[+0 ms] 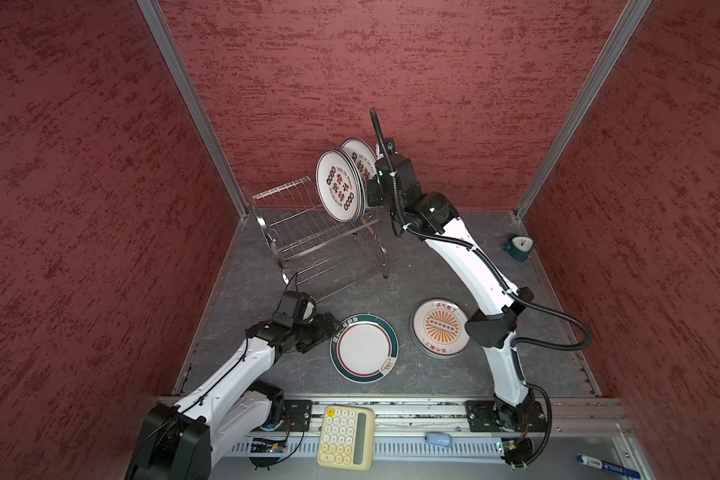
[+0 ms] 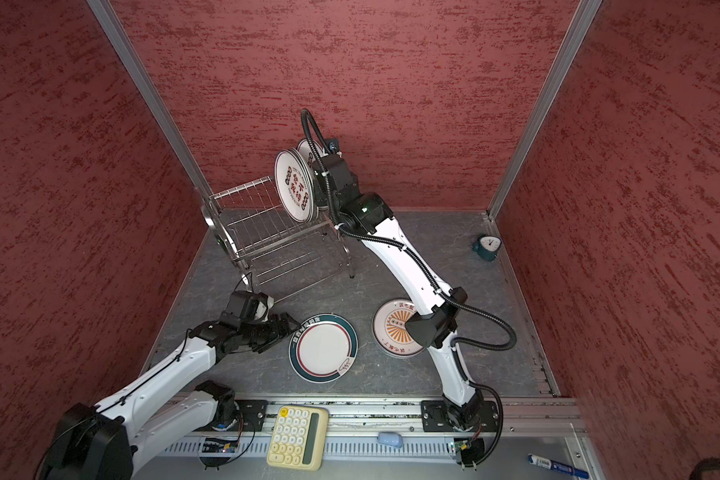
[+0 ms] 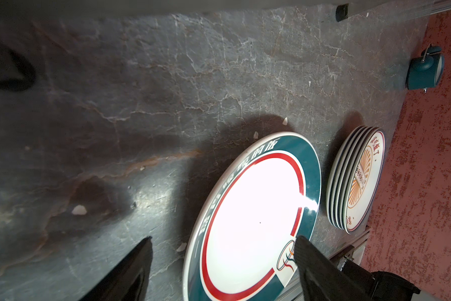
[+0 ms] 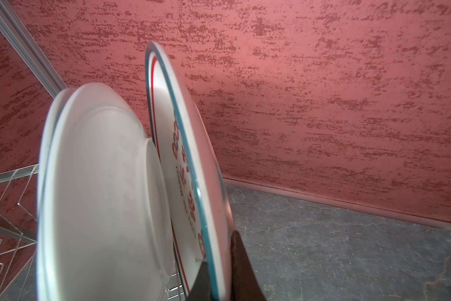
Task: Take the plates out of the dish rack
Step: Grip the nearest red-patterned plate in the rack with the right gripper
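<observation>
The dark marbled table point(image 1: 433, 266) carries the dish rack point(image 1: 291, 232) at its far left-centre. At the right end of the rack's top shelf, upright plates point(image 1: 341, 187) with red-black characters stand on edge, faces turned left. Just to their right the rear plate point(image 4: 190, 161) sits a little higher. Its lower edge is hidden, so I cannot tell whether it rests in the slots. The right gripper point(image 4: 220, 250) pinches that plate's rim, a finger on each face.

On the near table a teal-rimmed plate point(image 1: 364, 347) lies flat, with a stack of sunburst plates point(image 1: 441, 328) just right of it, apart. The left gripper point(image 3: 221, 239) hovers over the teal-rimmed plate's left edge, fingers spread wide, holding nothing.

A yellow calculator point(image 1: 345, 438) lies on the near rail. A small teal clock point(image 1: 519, 246) stands in the far right corner.
</observation>
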Controlling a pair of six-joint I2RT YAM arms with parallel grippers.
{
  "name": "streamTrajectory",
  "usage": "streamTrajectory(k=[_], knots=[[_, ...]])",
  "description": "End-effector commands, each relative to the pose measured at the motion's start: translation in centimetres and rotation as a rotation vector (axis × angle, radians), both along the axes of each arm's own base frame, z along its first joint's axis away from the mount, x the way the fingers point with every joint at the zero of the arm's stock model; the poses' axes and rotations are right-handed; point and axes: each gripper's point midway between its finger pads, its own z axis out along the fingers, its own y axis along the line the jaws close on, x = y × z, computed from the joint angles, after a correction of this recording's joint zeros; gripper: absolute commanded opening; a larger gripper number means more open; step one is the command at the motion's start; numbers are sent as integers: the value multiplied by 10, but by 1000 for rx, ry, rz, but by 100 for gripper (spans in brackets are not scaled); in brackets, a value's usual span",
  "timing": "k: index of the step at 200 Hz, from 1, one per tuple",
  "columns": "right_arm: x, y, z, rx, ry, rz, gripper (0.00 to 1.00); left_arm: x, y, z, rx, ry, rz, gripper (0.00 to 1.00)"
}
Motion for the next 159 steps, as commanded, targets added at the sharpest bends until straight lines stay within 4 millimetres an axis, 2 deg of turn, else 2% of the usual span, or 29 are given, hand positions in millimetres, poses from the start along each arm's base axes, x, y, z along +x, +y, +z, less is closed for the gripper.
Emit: streamTrajectory(k=[1, 73, 105, 159], knots=[[-31, -12, 91, 152, -192, 14, 0, 9, -2, 12, -11, -39, -1, 86], [-48, -40, 121, -9, -340, -252, 0, 10, -2, 12, -13, -38, 0, 86], [-59, -59, 141, -84, -398, -376, 0, 11, -2, 14, -12, -40, 0, 86], [-76, -85, 165, -115, -431, -448, 0, 15, -4, 17, -14, -47, -1, 86]])
